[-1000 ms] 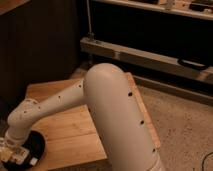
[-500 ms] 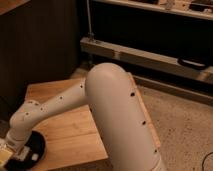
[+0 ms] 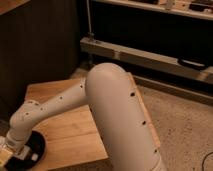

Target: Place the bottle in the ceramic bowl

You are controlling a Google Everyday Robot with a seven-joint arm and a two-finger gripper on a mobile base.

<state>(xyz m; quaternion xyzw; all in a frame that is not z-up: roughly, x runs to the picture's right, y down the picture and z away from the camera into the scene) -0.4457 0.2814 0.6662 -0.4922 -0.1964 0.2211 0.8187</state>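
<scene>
The ceramic bowl is a glossy black round bowl at the near left corner of the wooden table. My gripper hangs low at the bowl's left rim, at the end of the white arm, and covers part of the bowl. A small pale shape sits at the gripper's tip by the picture's left edge; it may be the bottle, but I cannot tell for sure. No bottle shows anywhere else on the table.
My large white arm link fills the middle and hides the table's right part. A dark wall panel stands behind the table. A metal shelf rail runs at the back right above a speckled floor.
The gripper has not moved at the bowl's left rim. The bowl has not moved.
</scene>
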